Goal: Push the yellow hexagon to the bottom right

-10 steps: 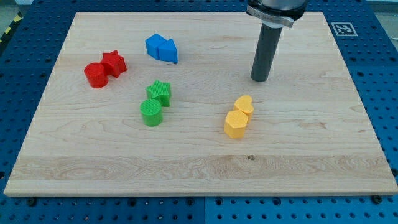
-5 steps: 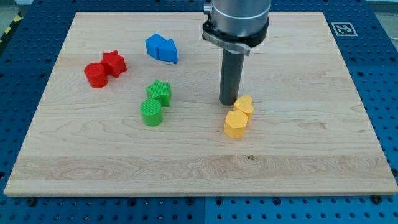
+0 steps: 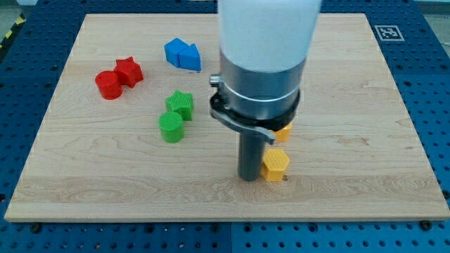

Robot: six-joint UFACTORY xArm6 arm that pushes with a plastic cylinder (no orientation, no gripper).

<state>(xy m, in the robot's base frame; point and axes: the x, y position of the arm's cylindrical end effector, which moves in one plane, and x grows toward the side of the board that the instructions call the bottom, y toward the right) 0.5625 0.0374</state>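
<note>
The yellow hexagon (image 3: pixel 275 164) lies on the wooden board (image 3: pixel 351 105), right of centre and toward the view's bottom. My tip (image 3: pixel 249 177) rests on the board touching the hexagon's left side. A second yellow block (image 3: pixel 283 131) sits just above the hexagon, mostly hidden behind the arm's body, so its shape cannot be made out.
A green star (image 3: pixel 180 104) and a green cylinder (image 3: pixel 171 128) sit left of my tip. A red star (image 3: pixel 129 71) and a red cylinder (image 3: pixel 107 84) lie at the left. Two blue blocks (image 3: pixel 183 55) lie near the top. A marker tag (image 3: pixel 387 32) sits at the top right.
My tip has moved from the upper right toward the view's bottom and left, onto the hexagon's left side. The yellow hexagon has shifted down and right, away from the other yellow block.
</note>
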